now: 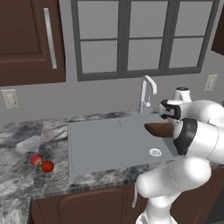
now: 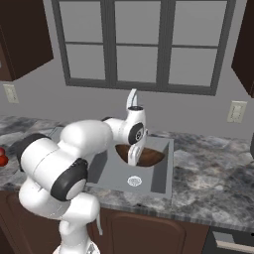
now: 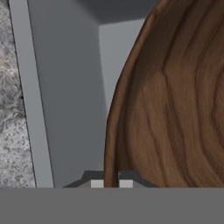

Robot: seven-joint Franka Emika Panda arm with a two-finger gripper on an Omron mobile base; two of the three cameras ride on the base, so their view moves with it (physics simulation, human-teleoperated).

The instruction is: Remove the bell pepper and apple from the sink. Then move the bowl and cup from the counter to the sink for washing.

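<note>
My gripper (image 3: 111, 183) is shut on the rim of the dark-brown wooden bowl (image 3: 175, 109), one fingertip on each side of the rim. The bowl (image 2: 149, 158) is low over the right end of the grey sink (image 2: 111, 173), just behind the drain, with the gripper (image 2: 132, 158) at its front rim. From the left, the bowl (image 1: 158, 129) shows beside my forearm, over the sink (image 1: 109, 144). I cannot tell whether it touches the basin floor. The apple (image 1: 36, 159) and bell pepper (image 1: 47, 166) lie together on the counter (image 1: 17, 140), left of the sink. The cup is out of view.
The chrome faucet (image 1: 146, 92) stands behind the basin, close to my hand. The white drain (image 1: 155, 152) sits at the basin's front right. The ribbed drainboard (image 1: 94, 140) takes up the sink's left half. More marbled counter (image 2: 213, 168) stretches to the right, with a window above.
</note>
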